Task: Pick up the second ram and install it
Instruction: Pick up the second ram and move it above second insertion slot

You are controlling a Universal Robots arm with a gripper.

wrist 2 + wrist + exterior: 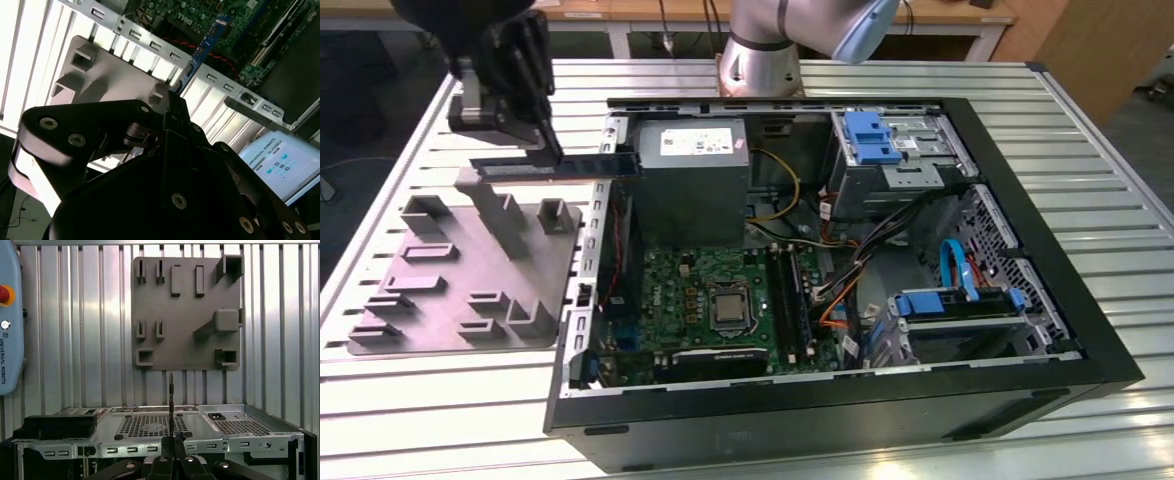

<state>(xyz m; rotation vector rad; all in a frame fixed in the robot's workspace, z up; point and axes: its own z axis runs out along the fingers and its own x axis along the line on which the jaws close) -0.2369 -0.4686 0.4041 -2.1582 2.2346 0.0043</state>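
Holding the second ram [600, 162], a thin bluish-green circuit-board stick, pinched in my black claw [550, 156] above one wall of the open black computer case [854, 420]. Best practice, I judge: keep it level and turn it parallel to the long black motherboard slots [787, 290].

the second ram [206, 44] is bluish-green. the claw [175, 96] is black. the bench [1081, 112] is silvery with lengthwise ribs. beside the black case [854, 420] lies a plain grey tray [454, 322]; inside the case the motherboard [680, 285] is green, the drive latches [870, 135] blue.
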